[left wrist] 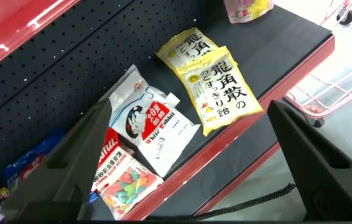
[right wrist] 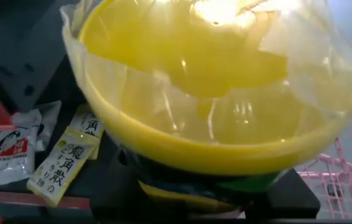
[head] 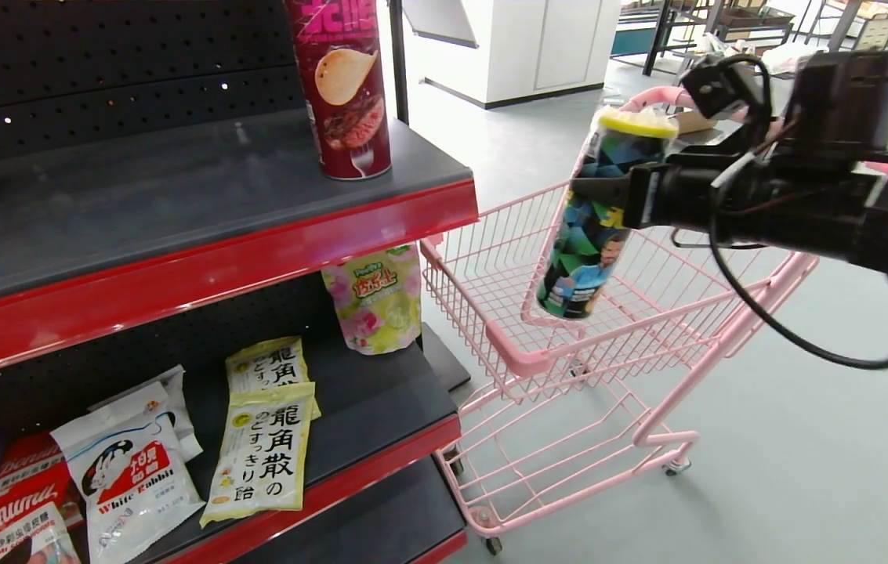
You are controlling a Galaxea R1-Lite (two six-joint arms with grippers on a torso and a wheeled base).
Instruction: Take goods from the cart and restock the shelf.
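Grasps a tilted yellow-lidded canister (head: 588,235) in the right gripper (head: 617,205), pink cart (head: 508,356) below it. Holds the left gripper (left wrist: 189,106) spread open, candy bags (left wrist: 222,87) on the shelf (left wrist: 300,56) beneath.

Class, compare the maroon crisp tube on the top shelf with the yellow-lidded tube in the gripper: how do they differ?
The maroon tube stands upright on the top shelf; the yellow-lidded tube hangs tilted above the pink cart, held in the right gripper. One is maroon, the other blue-green. Both are tall cylinders.
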